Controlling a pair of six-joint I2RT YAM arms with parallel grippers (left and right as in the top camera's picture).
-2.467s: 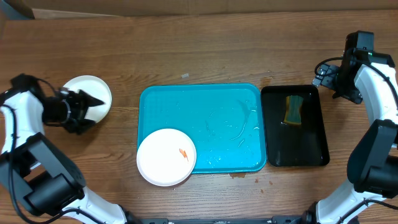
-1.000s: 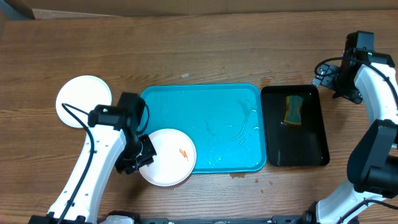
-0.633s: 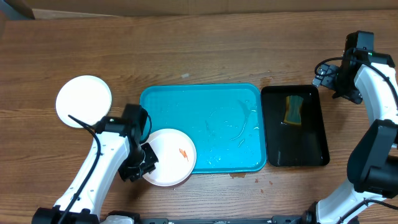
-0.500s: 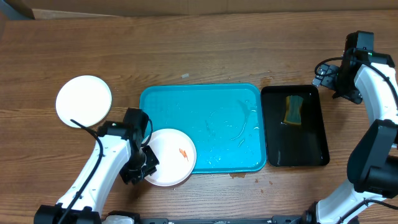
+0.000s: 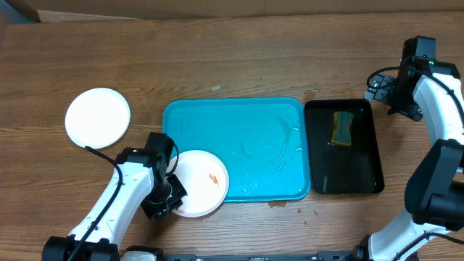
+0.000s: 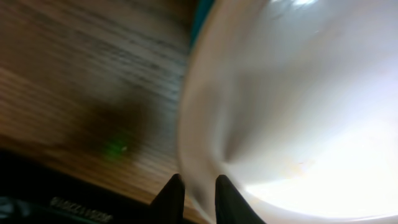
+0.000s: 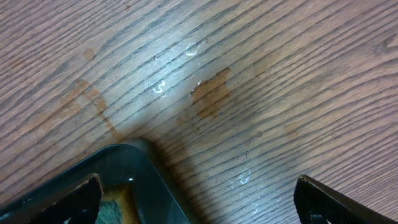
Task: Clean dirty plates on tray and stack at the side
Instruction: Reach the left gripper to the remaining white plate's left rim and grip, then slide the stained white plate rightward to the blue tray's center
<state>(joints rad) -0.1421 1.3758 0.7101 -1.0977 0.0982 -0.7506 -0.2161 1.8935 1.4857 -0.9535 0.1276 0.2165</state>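
Yellow-green sponge (image 5: pixel 342 128) in black tray (image 5: pixel 366 177) on wooden table (image 5: pixel 217 65).

The counter (image 5: pixel 217 58) is brown wood grain, the tray (image 5: pixel 254 123) turquoise, the left plate (image 5: pixel 98 117) plain white, the speckled plate (image 5: pixel 199 185) white with an orange speck, the small tray (image 5: pixel 355 170) glossy black, the sponge (image 5: pixel 342 127) yellow and green, and the arms (image 5: pixel 116 199) white with black joints.

left jaws pinched narrow, right jaws wide
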